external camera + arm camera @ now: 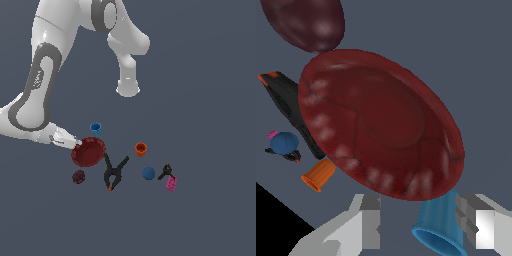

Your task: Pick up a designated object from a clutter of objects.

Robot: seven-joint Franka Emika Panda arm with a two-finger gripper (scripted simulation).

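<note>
Your end effector (75, 142) sits at the red bowl's (89, 152) rim, at the bowl's ten o'clock in the exterior view; its fingers (368, 220) stand apart in the wrist view, with the rim lying near the gap between them; whether they touch it, you cannot tell. The bowl rests on the surface (210, 100); the blue cup (96, 128) is at its twelve o'clock, the large black clamp (114, 173) at four o'clock, the dark red ball (78, 176) at seven o'clock.
</note>
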